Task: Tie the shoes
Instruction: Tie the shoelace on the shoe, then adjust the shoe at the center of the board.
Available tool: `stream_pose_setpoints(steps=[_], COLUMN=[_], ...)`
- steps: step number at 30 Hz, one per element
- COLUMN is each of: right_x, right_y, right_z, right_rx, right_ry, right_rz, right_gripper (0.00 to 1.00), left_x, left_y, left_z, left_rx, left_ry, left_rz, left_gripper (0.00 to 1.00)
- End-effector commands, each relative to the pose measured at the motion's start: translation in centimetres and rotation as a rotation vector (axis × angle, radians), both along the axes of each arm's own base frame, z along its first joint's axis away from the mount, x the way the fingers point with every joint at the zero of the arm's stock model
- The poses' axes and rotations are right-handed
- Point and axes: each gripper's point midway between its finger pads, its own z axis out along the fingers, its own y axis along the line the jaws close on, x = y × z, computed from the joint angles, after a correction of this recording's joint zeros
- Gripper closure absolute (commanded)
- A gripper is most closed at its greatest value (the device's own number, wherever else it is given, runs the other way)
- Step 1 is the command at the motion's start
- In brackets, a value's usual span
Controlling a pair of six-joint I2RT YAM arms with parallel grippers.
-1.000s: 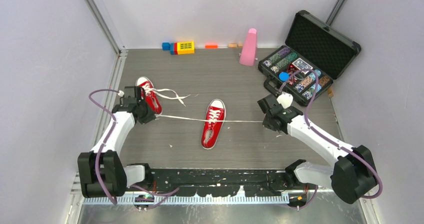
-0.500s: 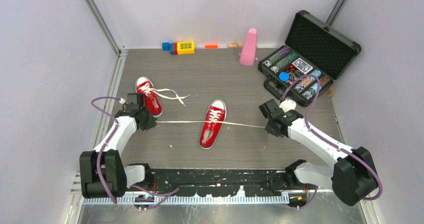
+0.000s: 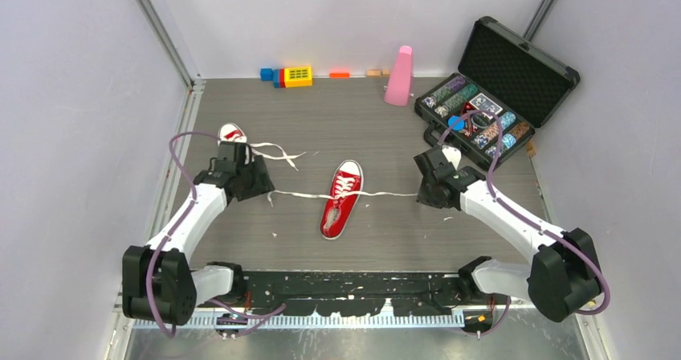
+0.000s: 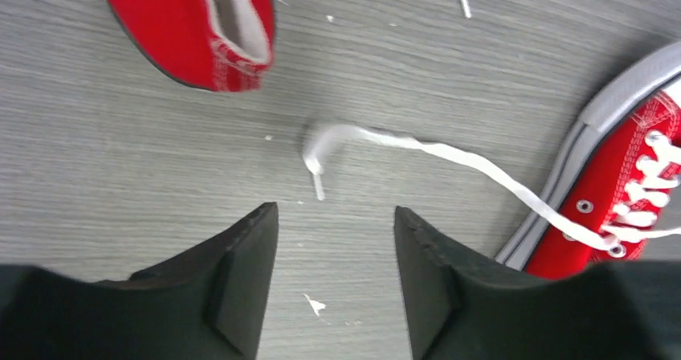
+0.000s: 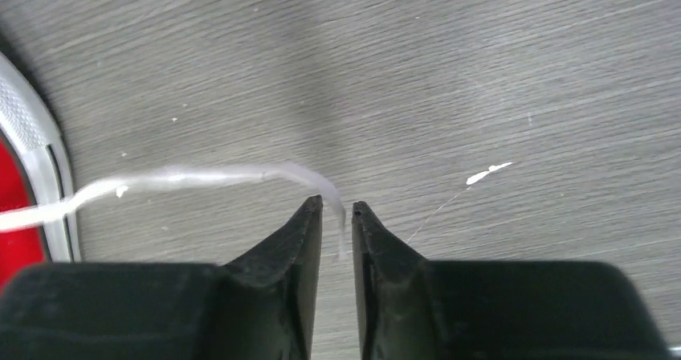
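two robot arms reach over a grey wood-grain counter (image 3: pixel 361 119) with a pair of small red sneakers on it.

the left tool (image 4: pixel 334 209) has its two black fingers spread wide and grips nothing. just ahead of its fingertips, on the bare counter, lies the curled free end of a white lace (image 4: pixel 450 153). from there the lace runs off to the tool's right, into the eyelets of one shoe (image 4: pixel 634 207). the second shoe (image 4: pixel 201 22) sits ahead of the tool and to its left, heel opening facing it (only that heel end shows from the wrist).

seen from above, the laced shoe (image 3: pixel 341 199) lies between the two tools, toe pointing away from the arm bases, with its lace stretched out sideways to both of them. the second shoe (image 3: pixel 233 135) is partly hidden under the left arm.

the right tool (image 5: pixel 337 206) holds its fingers only a thin slit apart. the other lace end (image 5: pixel 201 177) comes in from the tool's left and drops into that slit; i cannot tell whether it is pinched. an open black case (image 3: pixel 514 63) stands beyond this tool.
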Motion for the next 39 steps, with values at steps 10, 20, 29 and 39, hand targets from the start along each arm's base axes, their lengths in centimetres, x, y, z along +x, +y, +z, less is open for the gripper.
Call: stream_pose_setpoints(steps=[10,20,29,39], right_x=[0.5,0.9,2.1,1.4], right_y=[6.7,13.6,15.2,14.0], right_z=[2.7,-0.9,-2.5,-2.0], right_rx=[0.271,0.366,0.380,0.333], right_ry=[-0.079,-0.081,-0.070,-0.075], right_rz=[0.273,0.281,0.286,0.312], right_gripper=[0.42,0.66,0.68,0.64], left_x=[-4.6,-7.5,-8.0,-7.2], left_y=[-11.3,-15.5,-19.3,-20.7], left_z=[1.2,-4.3,-5.5,-4.7], left_rx=[-0.073,-0.141,-0.213,-0.204], left_ry=[0.102,0.237,0.236,0.181], left_rz=[-0.452,-0.514,-0.551,-0.564], left_gripper=[0.58,1.00,1.00,1.00])
